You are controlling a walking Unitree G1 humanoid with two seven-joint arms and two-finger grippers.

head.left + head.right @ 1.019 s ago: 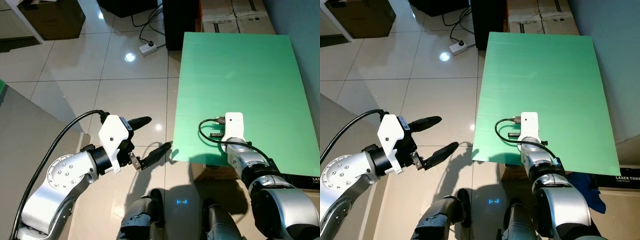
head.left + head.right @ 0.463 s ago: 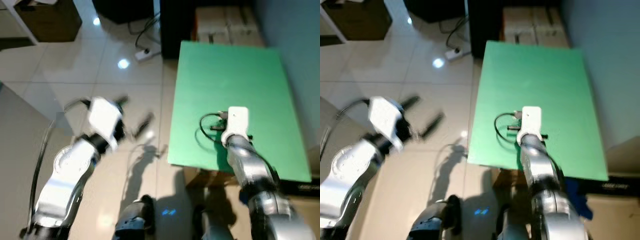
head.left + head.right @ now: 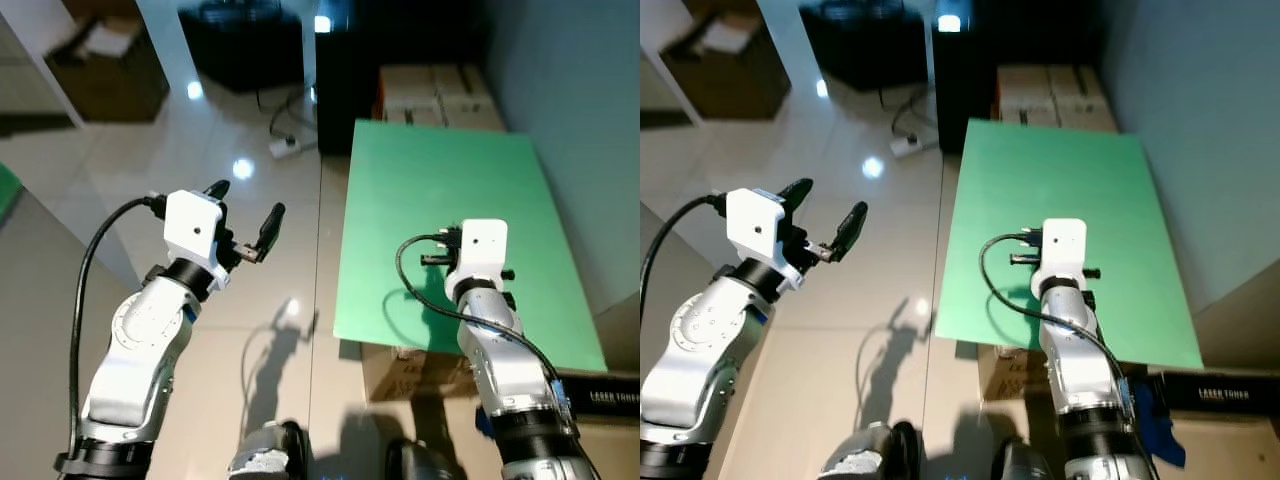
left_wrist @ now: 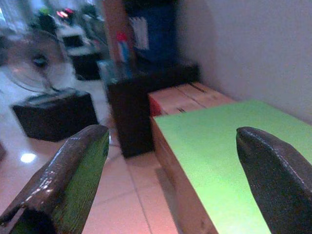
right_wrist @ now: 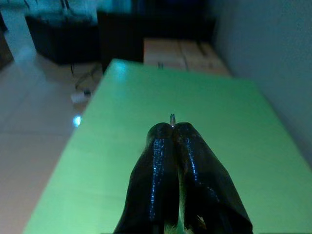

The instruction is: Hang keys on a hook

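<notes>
The right gripper (image 5: 171, 127) is pinched tight, its two black fingers (image 5: 156, 165) pressed together with only a thin sliver of metal (image 5: 172, 118) poking out at the tips; that sliver is probably the key ring, so the keys seem to be nipped between the fingers, though nothing more of them can be made out. Seen from the head, that gripper (image 3: 478, 240) hovers above the green board (image 3: 440, 170), roughly at the board's six o'clock, near the edge closest to the robot. No hook is visible, so my guess is the step in hand is carrying the keys toward wherever the hook is. To do it well the grip should keep firm, since so little metal is pinched, and the wrist should stay level so the ring hangs free and can be slid over a hook tip rather than pushed against it. The left gripper (image 3: 245, 210) is held up at about nine o'clock from the right one, well apart from it, over the glossy tiled floor (image 3: 150, 150), its fingers (image 4: 73, 170) spread wide and grasping nothing. Beyond the board, at twelve o'clock, lie cardboard boxes (image 3: 435, 90) and a dark cabinet (image 3: 960, 80).
</notes>
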